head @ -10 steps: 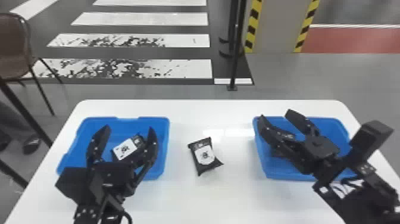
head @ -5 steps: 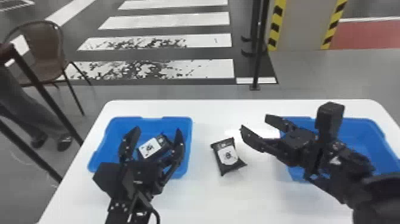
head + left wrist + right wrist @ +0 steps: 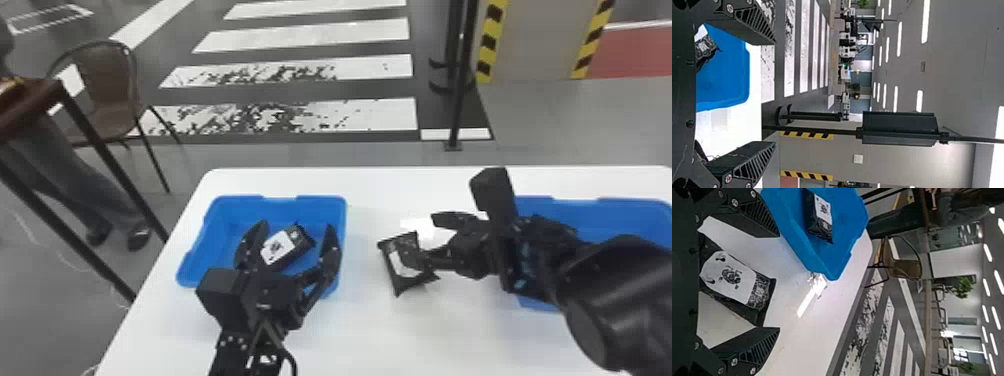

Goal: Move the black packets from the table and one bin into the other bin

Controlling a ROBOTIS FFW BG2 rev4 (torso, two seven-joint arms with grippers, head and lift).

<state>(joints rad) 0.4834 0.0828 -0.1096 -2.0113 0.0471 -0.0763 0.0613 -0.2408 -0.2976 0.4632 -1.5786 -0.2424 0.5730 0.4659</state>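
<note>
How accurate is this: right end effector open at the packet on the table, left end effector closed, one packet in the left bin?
Wrong on the left end effector: it is wide open, per the left wrist view. Rest holds: right end effector open at the table packet, one bin packet in the left bin.

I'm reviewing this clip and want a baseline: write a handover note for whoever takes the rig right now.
Left gripper: jaws open and empty, at the left bin.
Right gripper: jaws open, table packet below them, not clamped.
Bin packet: in the left bin.
Right bin: partly hidden by the right arm, so its contents are uncertain.
Done: no finished transfer can be confirmed.
Left: the table packet still needs binning; the bin packet too, if the right bin is the target.
</note>
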